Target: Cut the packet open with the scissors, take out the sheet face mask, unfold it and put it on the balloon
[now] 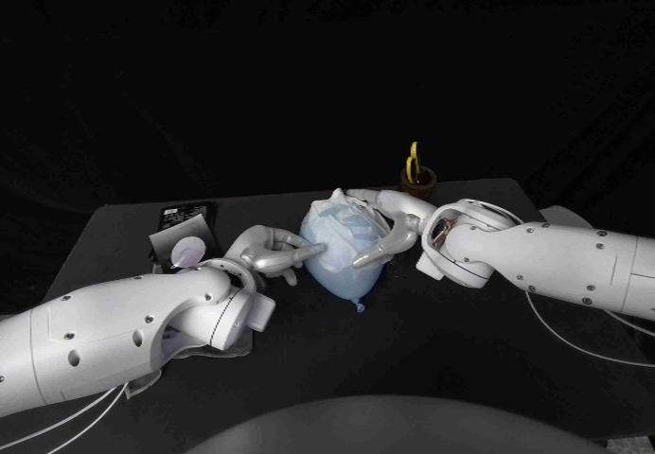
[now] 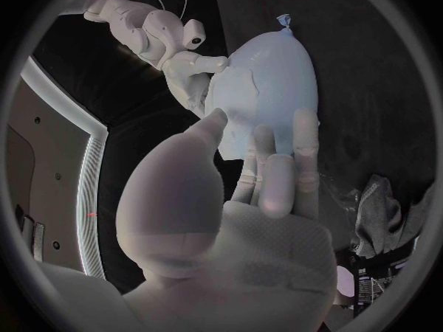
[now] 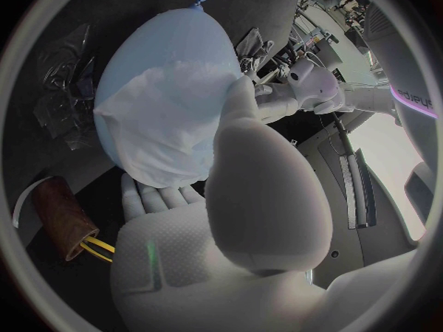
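While the balloon (image 1: 345,272) lies on the table (image 1: 451,350) with the sheet face mask (image 1: 339,227) over its 12 o'clock end, the right robot hand (image 1: 396,227) rests open against it at 3 o'clock, the partly open left robot hand (image 1: 274,253) touching at 9.

A robotics lab, dressed like a small recording studio. I work at a tabletop (image 1: 451,350) covered in matte black. Behind it a black cloth backdrop (image 1: 327,85) hangs in faint folds and closes off the far side. My two white machine arms reach in over the surface, the left arm (image 1: 110,331) and the right arm (image 1: 574,260). They end in my silver left hand (image 1: 274,253) and right hand (image 1: 389,222). A thin white cable (image 1: 546,323) trails loose beneath the right arm.
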Controlling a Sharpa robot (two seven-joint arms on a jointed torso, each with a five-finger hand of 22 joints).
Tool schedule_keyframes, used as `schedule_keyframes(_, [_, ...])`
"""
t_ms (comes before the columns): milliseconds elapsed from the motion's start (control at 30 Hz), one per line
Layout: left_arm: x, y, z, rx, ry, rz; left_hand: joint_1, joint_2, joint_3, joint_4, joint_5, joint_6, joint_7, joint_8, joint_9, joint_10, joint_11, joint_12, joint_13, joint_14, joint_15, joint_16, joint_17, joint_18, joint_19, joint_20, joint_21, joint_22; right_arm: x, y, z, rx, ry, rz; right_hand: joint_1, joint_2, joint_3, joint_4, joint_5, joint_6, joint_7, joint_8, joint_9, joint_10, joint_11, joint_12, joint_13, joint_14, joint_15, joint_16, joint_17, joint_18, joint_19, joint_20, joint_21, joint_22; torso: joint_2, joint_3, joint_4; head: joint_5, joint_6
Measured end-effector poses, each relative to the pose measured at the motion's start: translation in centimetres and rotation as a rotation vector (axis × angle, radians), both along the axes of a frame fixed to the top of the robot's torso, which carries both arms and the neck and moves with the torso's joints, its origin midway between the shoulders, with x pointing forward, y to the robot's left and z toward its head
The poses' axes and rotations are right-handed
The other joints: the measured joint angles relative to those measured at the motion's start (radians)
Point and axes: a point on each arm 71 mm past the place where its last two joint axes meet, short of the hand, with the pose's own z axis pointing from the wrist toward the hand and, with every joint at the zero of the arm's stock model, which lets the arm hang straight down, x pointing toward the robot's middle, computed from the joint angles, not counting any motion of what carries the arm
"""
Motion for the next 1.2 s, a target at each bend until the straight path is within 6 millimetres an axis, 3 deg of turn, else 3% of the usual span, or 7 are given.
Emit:
schedule_keyframes(167, [-0.20,-0.11,-0.17,0.021,0.018,-0.020,0.087,0.049,-0.184,0.075,0.000,-0.004,0.004,-0.010,-0.025,-0.007,0.007,0.009,-0.004,-0.003,0.003,0.000,-0.003,0.000,0.004,0.004,-0.006,-0.010,0.01,-0.02,-0.01,0.000,0.000,-0.002,0.000,0.000,0.000,0.000,0.000,0.000,0.000,0.000,0.000,0.000,0.000,0.000,0.000,0.000,0.000,0.000,0.000,0.000,0.001,-0.001,0.000,0.000,0.000,-0.0004,0.0002,-0.001,-0.001])
schedule_keyframes(367, [-0.46,-0.20,-0.39,0.042,0.036,-0.038,0.114,0.062,-0.239,0.106,0.000,-0.004,0.004,-0.010,-0.032,-0.011,0.011,0.009,-0.004,-0.004,0.003,0.000,-0.004,-0.001,0.007,0.007,-0.010,-0.012,0.01,-0.02,-0.03,0.000,-0.001,-0.003,0.000,0.000,0.000,0.000,0.000,0.000,0.000,0.004,0.003,0.000,0.000,0.000,0.000,0.000,0.000,0.000,0.000,0.000,0.004,-0.004,0.000,0.000,0.000,-0.0007,0.0003,-0.001,-0.002])
schedule_keyframes(467, [-0.53,-0.30,-0.47,0.048,0.041,-0.043,0.160,0.083,-0.296,0.146,0.000,0.000,0.007,-0.010,-0.039,-0.011,0.011,0.017,-0.006,-0.007,0.007,0.000,-0.005,-0.001,0.007,0.007,-0.010,-0.014,0.00,0.00,-0.03,0.001,-0.001,-0.003,0.000,0.000,0.000,0.000,0.000,0.003,-0.003,0.004,0.003,0.000,0.000,0.000,0.000,0.000,0.000,0.000,0.000,0.000,0.004,-0.004,0.000,0.000,0.000,-0.0007,0.0003,0.000,-0.002])
schedule_keyframes(733, [-0.59,-0.75,-0.51,0.049,0.039,-0.050,0.197,0.110,-0.308,0.158,0.000,0.003,0.008,-0.010,-0.043,-0.010,0.010,0.021,-0.007,-0.007,0.007,0.000,-0.004,-0.002,0.007,0.007,-0.010,-0.014,-0.03,0.05,-0.04,0.001,0.000,-0.004,0.000,0.000,0.003,-0.003,0.000,0.007,0.000,0.004,0.005,-0.004,0.000,-0.001,0.001,0.000,0.000,0.000,0.000,0.000,0.004,-0.004,0.000,0.000,0.000,-0.0007,0.0000,0.003,-0.001])
schedule_keyframes(1200, [-0.52,-0.98,-0.41,0.022,0.021,-0.012,0.207,0.113,-0.314,0.164,0.000,0.008,0.007,-0.009,-0.046,-0.007,0.007,0.025,-0.009,-0.007,0.007,0.000,-0.006,-0.004,0.011,0.003,-0.010,-0.015,-0.06,0.09,-0.13,0.001,0.001,-0.009,0.000,0.000,0.010,-0.002,0.000,0.007,0.000,0.008,0.006,-0.003,-0.004,0.004,0.001,0.000,0.000,0.000,0.000,0.000,0.004,-0.004,0.000,0.000,0.001,-0.0001,-0.0001,0.006,-0.003])
